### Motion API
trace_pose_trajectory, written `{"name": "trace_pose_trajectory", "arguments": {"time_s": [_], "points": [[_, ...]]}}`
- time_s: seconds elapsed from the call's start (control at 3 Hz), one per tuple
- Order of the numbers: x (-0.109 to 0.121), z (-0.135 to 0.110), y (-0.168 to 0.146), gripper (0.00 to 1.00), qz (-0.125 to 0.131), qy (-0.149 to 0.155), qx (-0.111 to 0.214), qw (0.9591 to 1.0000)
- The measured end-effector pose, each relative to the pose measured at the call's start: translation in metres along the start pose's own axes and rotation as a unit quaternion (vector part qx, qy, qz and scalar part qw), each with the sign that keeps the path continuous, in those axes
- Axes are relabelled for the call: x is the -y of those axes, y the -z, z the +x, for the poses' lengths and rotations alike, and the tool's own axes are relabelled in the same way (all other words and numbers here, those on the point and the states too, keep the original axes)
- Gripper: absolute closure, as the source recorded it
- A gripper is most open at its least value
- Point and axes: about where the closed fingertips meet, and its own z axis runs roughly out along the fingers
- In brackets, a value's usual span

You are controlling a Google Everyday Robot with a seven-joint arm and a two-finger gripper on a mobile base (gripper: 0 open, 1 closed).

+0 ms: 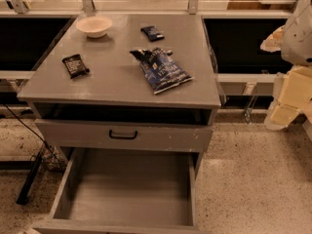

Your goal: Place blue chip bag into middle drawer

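The blue chip bag lies flat on the grey cabinet top, right of centre, with its torn end pointing to the back left. The middle drawer is pulled out below, and its plain grey floor is bare. My gripper shows as pale cream parts at the right edge of the view. It hangs beside the cabinet above the height of the cabinet top, well to the right of the bag and not touching it. Nothing shows in the gripper.
A white bowl stands at the back left of the cabinet top. Two small dark packets lie there, one at the left and one at the back. A shut drawer front with a black handle sits above the open drawer. Black cables lie on the floor at the left.
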Motion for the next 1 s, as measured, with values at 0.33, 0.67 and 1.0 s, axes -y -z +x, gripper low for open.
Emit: {"name": "trace_pose_trajectory", "arguments": {"time_s": [0.33,0.67,1.0], "points": [[0.000,0.000,0.000,0.00,0.000,0.000,0.000,1.0000],[0.022,-0.010,-0.012,0.00,0.003,0.008,0.011,0.9999],[0.052,-0.030,-0.029,0.00,-0.002,0.028,0.040,0.9988]]}}
